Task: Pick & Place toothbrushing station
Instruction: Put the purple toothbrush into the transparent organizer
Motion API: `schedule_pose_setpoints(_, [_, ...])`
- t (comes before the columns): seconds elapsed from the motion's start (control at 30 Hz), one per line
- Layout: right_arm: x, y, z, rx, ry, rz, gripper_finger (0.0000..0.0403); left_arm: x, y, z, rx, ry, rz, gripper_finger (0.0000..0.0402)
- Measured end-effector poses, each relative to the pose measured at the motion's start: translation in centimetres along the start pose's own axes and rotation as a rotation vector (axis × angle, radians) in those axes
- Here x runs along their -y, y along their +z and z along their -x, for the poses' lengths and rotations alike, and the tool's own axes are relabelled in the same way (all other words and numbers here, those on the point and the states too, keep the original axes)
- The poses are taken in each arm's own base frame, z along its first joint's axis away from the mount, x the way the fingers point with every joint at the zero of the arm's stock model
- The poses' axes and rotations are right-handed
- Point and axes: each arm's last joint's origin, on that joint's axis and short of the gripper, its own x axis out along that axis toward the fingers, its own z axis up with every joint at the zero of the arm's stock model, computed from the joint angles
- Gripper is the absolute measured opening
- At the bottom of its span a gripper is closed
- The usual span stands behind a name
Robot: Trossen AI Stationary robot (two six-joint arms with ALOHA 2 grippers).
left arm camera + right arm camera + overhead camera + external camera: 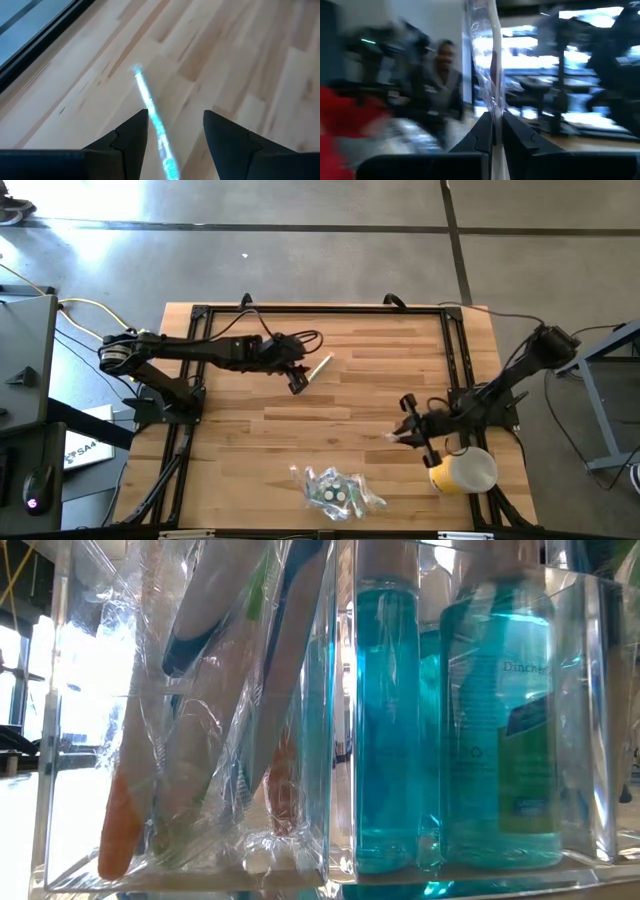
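Observation:
A white and light-blue toothbrush (318, 369) lies flat on the wooden table (370, 360). My left gripper (298, 381) is over its near end, open. In the left wrist view the toothbrush (145, 97) runs between the two fingers (176, 112), close beside one of them; I cannot tell if they touch. My right gripper (406, 431) is at the table's right, shut on a long thing in clear plastic wrap (487, 60). A clear organizer (335, 490) holding wrapped toothbrushes (200, 720) and blue bottles (500, 720) stands near the front edge. My right gripper pinches the clear-wrapped thing between its two fingers at its lower end (495, 112). The thing sticks out past the fingertips, along the fingers. The view is blurred, so which part of it the fingers have does not show.
A yellow and white cup (463, 471) stands upright to the right of my right gripper's fingers at the table's right front. A black frame (456, 350) runs around the table top. A person (445, 75) shows in the room beyond the table.

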Motion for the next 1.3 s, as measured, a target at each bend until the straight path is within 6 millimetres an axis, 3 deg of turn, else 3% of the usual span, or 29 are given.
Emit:
schedule_pose_setpoints(0.1, [0.7, -1.3, 0.9, 0.052, 0.107, -0.054, 0.0015, 0.9, 0.1, 0.2, 0.034, -0.032, -0.013, 0.0184])
schedule_pose_setpoints(0.23, [0.9, -2.3, 0.5, 0.081, 0.198, -0.024, 0.0015, 2.5, 0.5, 0.6, 0.112, -0.096, -0.031, 0.0184])
schedule_pose_setpoints(0.63, [1.6, -5.3, -5.2, -0.008, 0.449, -0.028, 0.0015, 7.3, 1.2, 2.9, 0.377, -0.283, -0.194, 0.0184])
schedule_pose_setpoints(0.73, [1.9, -5.8, -6.1, -0.024, 0.457, -0.036, 0.0015, 8.6, 1.5, 3.9, 0.48, -0.333, -0.247, 0.0184])
schedule_pose_setpoints(0.97, [3.0, -6.0, -6.6, -0.024, 0.439, -0.028, 0.0015, 11.4, 1.0, 4.0, 0.618, -0.368, -0.448, 0.0184])
schedule_pose_setpoints(1.3, [3.8, -6.0, -6.7, -0.024, 0.408, -0.02, 0.0015, 12.4, 0.4, 2.8, 0.627, -0.373, -0.506, 0.0184])
